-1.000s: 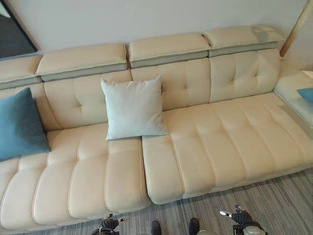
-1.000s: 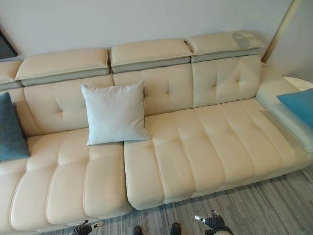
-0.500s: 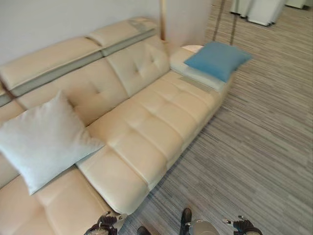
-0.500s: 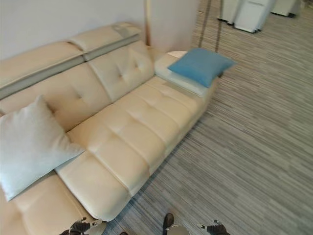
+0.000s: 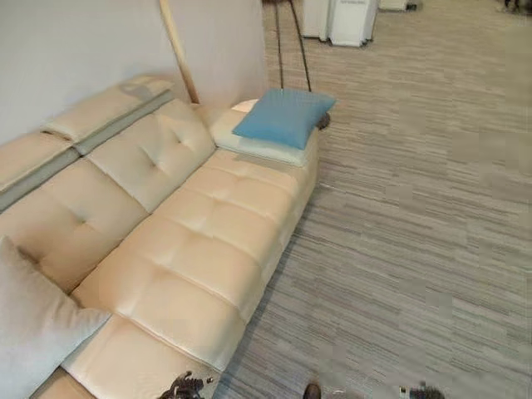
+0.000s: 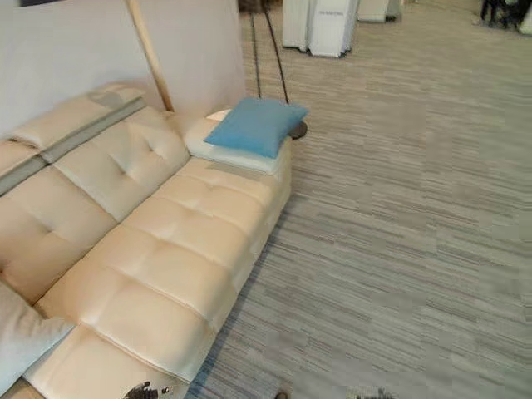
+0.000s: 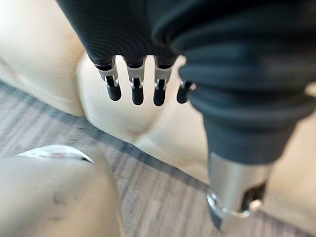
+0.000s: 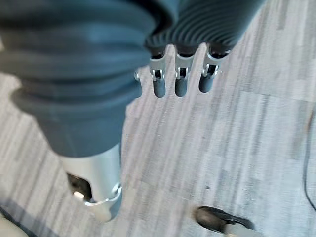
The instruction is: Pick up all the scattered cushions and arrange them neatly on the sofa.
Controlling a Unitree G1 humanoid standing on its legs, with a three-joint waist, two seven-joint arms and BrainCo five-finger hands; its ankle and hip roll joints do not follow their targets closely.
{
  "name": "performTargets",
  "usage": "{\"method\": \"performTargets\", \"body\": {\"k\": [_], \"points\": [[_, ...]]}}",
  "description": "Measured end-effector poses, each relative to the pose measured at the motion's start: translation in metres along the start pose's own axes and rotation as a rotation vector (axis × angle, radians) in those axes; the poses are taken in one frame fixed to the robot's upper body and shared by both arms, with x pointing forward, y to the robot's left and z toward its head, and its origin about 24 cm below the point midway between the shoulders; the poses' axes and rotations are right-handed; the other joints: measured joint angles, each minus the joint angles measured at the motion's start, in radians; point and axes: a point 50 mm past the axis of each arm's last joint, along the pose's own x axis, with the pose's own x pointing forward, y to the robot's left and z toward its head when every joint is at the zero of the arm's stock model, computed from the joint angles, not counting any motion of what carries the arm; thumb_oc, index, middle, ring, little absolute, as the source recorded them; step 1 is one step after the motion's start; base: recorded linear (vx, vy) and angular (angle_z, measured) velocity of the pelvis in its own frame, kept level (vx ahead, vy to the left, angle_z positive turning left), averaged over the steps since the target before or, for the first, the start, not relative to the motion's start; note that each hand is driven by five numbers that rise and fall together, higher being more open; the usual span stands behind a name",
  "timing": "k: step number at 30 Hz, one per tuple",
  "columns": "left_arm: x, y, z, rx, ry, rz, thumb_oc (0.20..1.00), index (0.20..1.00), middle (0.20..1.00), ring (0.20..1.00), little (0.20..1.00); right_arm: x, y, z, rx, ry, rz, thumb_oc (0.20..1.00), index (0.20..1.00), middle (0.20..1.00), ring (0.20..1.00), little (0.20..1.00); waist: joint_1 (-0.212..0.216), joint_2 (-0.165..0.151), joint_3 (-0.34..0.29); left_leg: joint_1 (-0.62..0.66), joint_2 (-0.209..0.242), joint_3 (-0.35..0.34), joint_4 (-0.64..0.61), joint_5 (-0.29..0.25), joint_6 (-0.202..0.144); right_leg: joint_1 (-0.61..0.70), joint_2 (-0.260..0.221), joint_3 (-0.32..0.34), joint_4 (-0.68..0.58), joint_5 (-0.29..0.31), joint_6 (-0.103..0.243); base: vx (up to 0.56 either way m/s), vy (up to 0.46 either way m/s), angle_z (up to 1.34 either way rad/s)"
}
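The sofa [image 5: 191,249] was a long cream piece in smooth leather-like upholstery, its seat stitched into plump rectangular panels and its backrest dimpled with button tufts, with padded headrests [image 5: 108,108] folded along the top over a grey band. At its far end a flat, paler end section [image 5: 262,148] carried a blue cushion [image 5: 285,116] — square, soft-cornered, in a matte woven fabric, lying flat and slightly skewed so one corner hung over the edge toward the floor. At the near end a pale grey cushion [image 5: 33,328] of a similar dull weave leaned against the backrest, only part of it showing at the frame's edge. The floor [image 5: 416,216] was carpet in fine grey and beige streaks. A light wooden pole [image 5: 179,51] slanted up against the wall behind the sofa's far end, and thin dark stand legs [image 6: 270,50] rose near the blue cushion; white cabinets [image 6: 320,25] stood farther back. The left hand [image 7: 136,89] hung just off the sofa's front edge, fingers straight and relaxed, thumb apart, holding nothing. The right hand [image 8: 177,81] hung over the carpet in the same way — fingers straight, empty.
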Motion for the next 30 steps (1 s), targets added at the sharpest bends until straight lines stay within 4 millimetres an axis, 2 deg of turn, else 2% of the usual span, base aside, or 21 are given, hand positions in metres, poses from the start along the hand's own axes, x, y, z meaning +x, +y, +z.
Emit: {"method": "performTargets", "body": {"k": [2, 5, 6, 7, 9, 10, 11, 12, 14, 15, 16, 17, 18, 20, 21, 23, 24, 25, 26, 27, 30], "points": [[0.000, -0.002, 0.003, -0.002, -0.010, -0.005, 1.000, 1.000, 1.000, 1.000, 1.000, 0.000, 0.001, 0.010, -0.002, -0.038, 0.008, 1.000, 1.000, 1.000, 1.000, 1.000, 0.000, 0.007, 0.011, -0.028, -0.073, -0.036, -0.106, -0.006, 0.026, 0.038, 0.014, 0.044, -0.054, 0.026, -0.006, 0.15, -0.021, -0.88], [0.001, -0.001, 0.006, -0.006, -0.024, -0.001, 1.000, 1.000, 1.000, 1.000, 1.000, 0.000, 0.006, 0.012, -0.037, -0.046, 0.025, 1.000, 1.000, 1.000, 1.000, 1.000, 0.006, -0.009, 0.024, -0.046, -0.142, -0.116, -0.270, 0.014, 0.052, 0.072, 0.022, 0.100, -0.084, 0.028, -0.001, 0.30, -0.017, -0.69], [0.000, -0.001, 0.003, -0.001, -0.019, -0.001, 1.000, 1.000, 1.000, 1.000, 1.000, 0.000, 0.006, 0.011, -0.056, -0.047, 0.025, 1.000, 1.000, 1.000, 1.000, 1.000, 0.010, -0.015, 0.023, -0.038, -0.180, -0.204, -0.412, 0.039, 0.053, 0.073, 0.022, 0.141, -0.097, 0.016, 0.018, 0.28, -0.021, -0.89], [0.001, -0.001, 0.003, -0.001, -0.011, 0.000, 1.000, 1.000, 1.000, 1.000, 1.000, 0.001, 0.005, 0.018, -0.068, -0.067, 0.020, 1.000, 1.000, 1.000, 1.000, 1.000, 0.023, -0.013, 0.039, -0.044, -0.195, -0.265, -0.536, 0.096, 0.056, 0.072, 0.030, 0.172, -0.097, 0.021, 0.014, 0.28, 0.000, -0.90], [0.002, 0.001, 0.003, 0.001, -0.003, 0.006, 1.000, 1.000, 1.000, 1.000, 1.000, 0.001, 0.003, 0.021, -0.082, -0.074, 0.017, 1.000, 1.000, 1.000, 1.000, 1.000, 0.020, -0.006, 0.056, -0.083, -0.194, -0.284, -0.582, 0.139, 0.052, 0.073, 0.043, 0.185, -0.098, 0.009, 0.021, 0.27, 0.040, -0.48], [0.003, 0.001, 0.006, 0.001, -0.004, 0.009, 1.000, 1.000, 1.000, 1.000, 1.000, 0.001, 0.000, 0.022, -0.088, -0.075, 0.009, 1.000, 1.000, 1.000, 1.000, 1.000, 0.025, 0.001, 0.075, -0.128, -0.194, -0.283, -0.589, 0.168, 0.048, 0.085, 0.054, 0.199, -0.096, 0.012, 0.006, 0.27, 0.060, -0.32], [0.003, 0.001, 0.009, -0.002, -0.011, 0.011, 1.000, 1.000, 1.000, 1.000, 1.000, 0.002, 0.000, 0.023, -0.092, -0.078, 0.008, 1.000, 1.000, 1.000, 1.000, 1.000, 0.028, -0.008, 0.085, -0.146, -0.196, -0.278, -0.587, 0.178, 0.053, 0.094, 0.057, 0.209, -0.097, 0.007, 0.013, 0.56, 0.169, -0.39], [0.003, 0.002, 0.003, -0.002, 0.010, 0.022, 1.000, 1.000, 1.000, 1.000, 1.000, 0.002, 0.000, 0.024, -0.094, -0.077, 0.006, 1.000, 1.000, 1.000, 1.000, 1.000, 0.029, 0.002, 0.086, -0.166, -0.195, -0.270, -0.588, 0.184, 0.056, 0.106, 0.063, 0.224, -0.097, -0.015, 0.023, 0.30, 0.110, -0.37], [0.002, 0.005, -0.007, -0.007, 0.044, 0.032, 1.000, 1.000, 1.000, 1.000, 1.000, 0.003, 0.003, 0.027, -0.093, -0.071, 0.009, 1.000, 1.000, 1.000, 1.000, 1.000, 0.052, 0.001, 0.088, -0.158, -0.195, -0.245, -0.588, 0.199, 0.078, 0.136, 0.068, 0.288, -0.096, -0.034, 0.023, 0.54, 0.208, -0.80], [0.001, 0.005, -0.011, -0.012, 0.052, 0.034, 1.000, 1.000, 1.000, 1.000, 1.000, 0.003, 0.002, 0.029, -0.091, -0.075, 0.009, 1.000, 1.000, 1.000, 1.000, 1.000, 0.053, -0.001, 0.083, -0.157, -0.197, -0.245, -0.586, 0.198, 0.081, 0.138, 0.067, 0.310, -0.097, -0.053, 0.037, 0.70, 0.299, -1.11], [0.001, 0.007, -0.017, -0.035, 0.077, 0.047, 1.000, 1.000, 1.000, 1.000, 1.000, 0.004, 0.002, 0.032, -0.078, -0.075, 0.011, 1.000, 1.000, 1.000, 1.000, 1.000, 0.057, 0.009, 0.082, -0.131, -0.193, -0.229, -0.589, 0.192, 0.109, 0.163, 0.061, 0.341, -0.096, -0.077, 0.051, 0.53, 0.242, -0.64], [0.000, 0.008, -0.023, -0.030, 0.095, 0.051, 1.000, 1.000, 1.000, 1.000, 1.000, 0.004, 0.001, 0.030, -0.078, -0.072, 0.008, 1.000, 1.000, 1.000, 1.000, 1.000, 0.052, 0.026, 0.075, -0.100, -0.187, -0.214, -0.589, 0.227, 0.125, 0.195, 0.063, 0.345, -0.096, -0.096, 0.067, 0.70, 0.316, -0.49], [0.000, 0.010, -0.023, -0.021, 0.095, 0.061, 1.000, 1.000, 1.000, 1.000, 1.000, 0.003, 0.002, 0.019, -0.080, -0.041, 0.014, 1.000, 1.000, 1.000, 1.000, 1.000, 0.049, 0.012, 0.066, -0.074, -0.196, -0.170, -0.588, 0.265, 0.157, 0.208, 0.038, 0.346, -0.080, -0.130, 0.096, 0.49, 0.218, -0.31], [0.001, 0.016, -0.015, -0.014, 0.060, 0.076, 1.000, 1.000, 1.000, 1.000, 1.000, 0.001, 0.011, 0.011, -0.077, -0.024, 0.047, 1.000, 1.000, 1.000, 1.000, 1.000, 0.058, -0.009, 0.051, -0.040, -0.214, -0.131, -0.582, 0.247, 0.197, 0.184, 0.009, 0.328, 0.030, -0.165, 0.134, 0.31, 0.150, -0.51], [0.001, 0.019, -0.013, -0.009, 0.053, 0.083, 1.000, 1.000, 1.000, 1.000, 1.000, 0.001, 0.015, 0.012, -0.077, -0.027, 0.059, 1.000, 1.000, 1.000, 1.000, 1.000, 0.058, -0.011, 0.045, -0.032, -0.212, -0.117, -0.582, 0.262, 0.216, 0.150, 0.002, 0.310, 0.101, -0.204, 0.158, 0.29, 0.195, -0.55], [0.003, 0.029, 0.002, -0.001, 0.005, 0.102, 1.000, 1.000, 1.000, 1.000, 1.000, -0.002, 0.029, 0.016, -0.079, -0.048, 0.103, 1.000, 1.000, 1.000, 1.000, 1.000, 0.051, -0.035, 0.030, -0.012, -0.237, -0.100, -0.581, 0.216, 0.250, 0.020, -0.038, 0.268, 0.379, -0.243, 0.214, 0.27, 0.211, -0.39], [0.005, 0.030, 0.012, 0.002, -0.020, 0.105, 1.000, 1.000, 1.000, 1.000, 1.000, -0.003, 0.032, 0.018, -0.086, -0.059, 0.112, 1.000, 1.000, 1.000, 1.000, 1.000, 0.059, -0.040, 0.033, 0.000, -0.245, -0.080, -0.581, 0.214, 0.256, -0.088, -0.066, 0.238, 0.584, -0.264, 0.235, 0.26, 0.185, -0.16], [0.005, 0.030, 0.016, 0.007, -0.029, 0.103, 1.000, 1.000, 1.000, 1.000, 1.000, -0.003, 0.033, 0.019, -0.087, -0.063, 0.115, 1.000, 1.000, 1.000, 1.000, 1.000, 0.052, -0.037, 0.034, 0.009, -0.249, -0.079, -0.581, 0.215, 0.255, -0.112, -0.081, 0.214, 0.640, -0.264, 0.235, 0.33, 0.199, -0.17], [0.005, 0.028, 0.022, 0.007, -0.047, 0.098, 1.000, 1.000, 1.000, 1.000, 1.000, -0.003, 0.032, 0.018, -0.084, -0.063, 0.114, 1.000, 1.000, 1.000, 1.000, 1.000, 0.053, -0.026, 0.042, 0.045, -0.255, -0.085, -0.581, 0.188, 0.286, -0.157, -0.114, 0.170, 0.710, -0.263, 0.235, 0.28, 0.141, 0.00], [0.006, 0.026, 0.025, 0.027, -0.057, 0.092, 1.000, 1.000, 1.000, 1.000, 1.000, -0.003, 0.033, 0.018, -0.086, -0.064, 0.115, 1.000, 1.000, 1.000, 1.000, 1.000, 0.055, -0.016, 0.049, 0.080, -0.262, -0.082, -0.581, 0.178, 0.288, -0.190, -0.154, 0.122, 0.757, -0.268, 0.224, 0.28, 0.094, -0.03], [0.006, 0.025, 0.029, 0.030, -0.070, 0.088, 1.000, 1.000, 1.000, 1.000, 1.000, -0.004, 0.034, 0.022, -0.096, -0.084, 0.122, 1.000, 1.000, 1.000, 1.000, 1.000, 0.053, 0.014, 0.065, 0.124, -0.254, -0.071, -0.581, 0.152, 0.269, -0.257, -0.167, 0.093, 0.686, -0.274, 0.217, 0.22, 0.019, -0.07]]}}
